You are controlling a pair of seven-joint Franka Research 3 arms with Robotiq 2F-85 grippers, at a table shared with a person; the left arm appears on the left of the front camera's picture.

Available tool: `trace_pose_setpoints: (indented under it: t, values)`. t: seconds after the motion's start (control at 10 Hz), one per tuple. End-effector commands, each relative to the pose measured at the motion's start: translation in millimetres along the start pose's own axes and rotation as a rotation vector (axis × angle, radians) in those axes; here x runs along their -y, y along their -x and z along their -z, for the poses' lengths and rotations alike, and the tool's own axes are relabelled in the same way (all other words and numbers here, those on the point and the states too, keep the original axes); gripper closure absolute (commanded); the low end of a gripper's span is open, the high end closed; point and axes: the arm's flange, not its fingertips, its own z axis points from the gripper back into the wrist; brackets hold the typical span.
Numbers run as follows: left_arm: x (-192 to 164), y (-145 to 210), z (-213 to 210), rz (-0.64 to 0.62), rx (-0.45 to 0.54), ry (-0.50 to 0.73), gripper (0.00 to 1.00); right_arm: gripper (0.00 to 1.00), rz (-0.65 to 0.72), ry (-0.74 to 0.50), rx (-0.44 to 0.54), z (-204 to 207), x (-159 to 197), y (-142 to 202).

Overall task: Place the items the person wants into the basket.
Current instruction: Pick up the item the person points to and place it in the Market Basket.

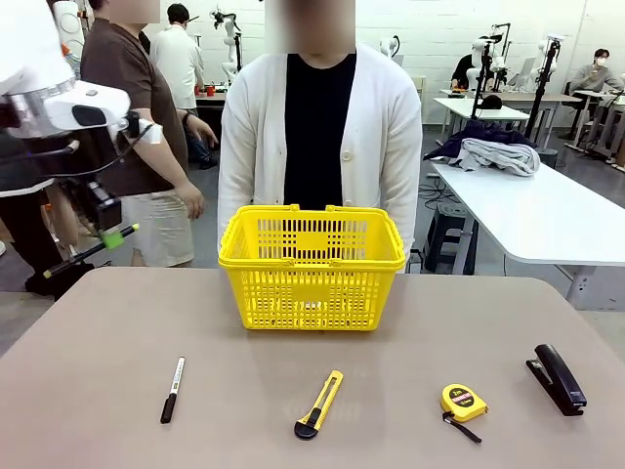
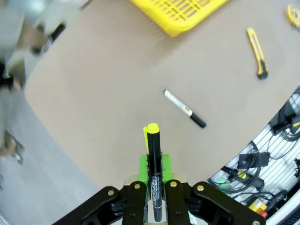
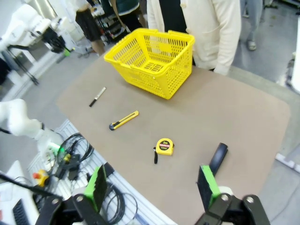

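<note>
Left gripper (image 2: 153, 168) clamps slim dark pen (image 2: 153, 140) aloft near brown table's (image 1: 98, 342) far-left corner, evidently for carrying to the yellow lattice plastic basket (image 1: 312, 293). Right gripper (image 3: 152, 185) gapes empty.

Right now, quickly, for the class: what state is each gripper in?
Left gripper: shut on the pen.
Right gripper: open, holding nothing.
</note>
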Motion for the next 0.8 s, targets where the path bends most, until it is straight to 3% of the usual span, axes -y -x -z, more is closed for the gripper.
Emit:
trace_pose_setpoints:
  t: [0.0, 0.3, 0.4, 0.7]
  values:
    - [-6, -90, -5, 0.266, 0.017, 0.023, 0.88, 0.00, -0.002, -0.002, -0.002, 2, 0, 1]
    - [18, -203, 8, 0.557, -0.058, 0.019, 0.88, 0.00, -0.002, -0.002, -0.002, 2, 0, 1]
    - [27, -231, 18, 0.630, -0.105, 0.080, 0.88, 0.00, -0.002, -0.002, -0.002, 2, 0, 1]
    - [60, -280, 55, 0.865, -0.163, 0.059, 0.88, 0.00, -0.002, -0.002, -0.002, 2, 0, 1]
